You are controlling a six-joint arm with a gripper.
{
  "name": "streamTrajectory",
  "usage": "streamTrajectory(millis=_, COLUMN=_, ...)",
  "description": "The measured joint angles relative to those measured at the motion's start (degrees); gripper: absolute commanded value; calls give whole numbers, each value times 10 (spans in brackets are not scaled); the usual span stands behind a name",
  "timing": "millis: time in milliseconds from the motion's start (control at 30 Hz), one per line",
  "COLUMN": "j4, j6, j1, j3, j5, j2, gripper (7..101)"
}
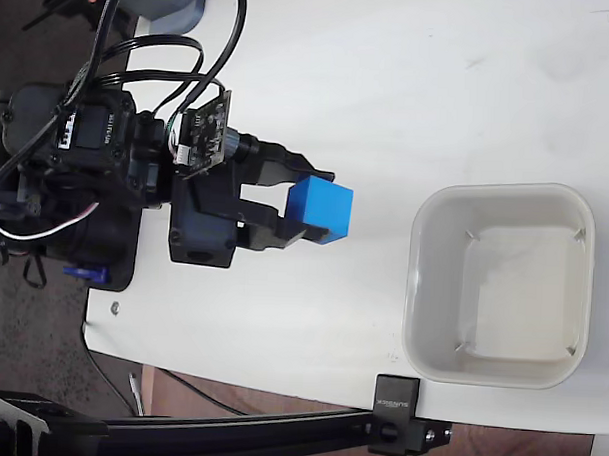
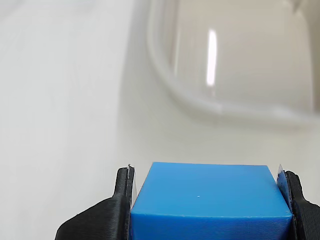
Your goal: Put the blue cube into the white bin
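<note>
The blue cube (image 1: 320,210) sits between the black fingers of my gripper (image 1: 310,203), which is shut on it, left of the white bin (image 1: 500,282) in the fixed view. Whether the cube rests on the white table or hangs just above it, I cannot tell. In the wrist view the blue cube (image 2: 210,202) fills the bottom of the picture with a black finger pressed to each side; my gripper (image 2: 207,200) points toward the white bin (image 2: 200,100), whose rounded rim and pale inside show ahead at the upper right. The bin holds nothing.
The white table (image 1: 390,81) spreads behind and around the bin. A black bracket and rail (image 1: 398,416) run along the table's lower edge in the fixed view. The arm's black body and cables (image 1: 97,141) stand at the left edge.
</note>
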Motion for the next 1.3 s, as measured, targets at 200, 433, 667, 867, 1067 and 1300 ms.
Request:
streamTrajectory(millis=200, j4=-179, j6=18, j1=38, j3=0, j5=-46, j2=-33, gripper=632)
streamTrajectory(millis=433, j4=-292, j6=22, j1=83, j3=-21, j5=-109, j2=-125, gripper=651)
streamTrajectory(millis=667, j4=-325, j6=23, j1=104, j3=-114, j5=-154, j2=-244, gripper=651)
streamTrajectory(millis=867, j4=-325, j6=25, j1=113, j3=-192, j5=-177, j2=-314, gripper=661)
streamTrajectory(millis=1067, j4=-318, j6=27, j1=112, j3=-221, j5=-176, j2=-340, gripper=1000)
streamTrajectory(millis=1300, j4=-304, j6=25, j1=109, j3=-202, j5=-171, j2=-313, gripper=1003)
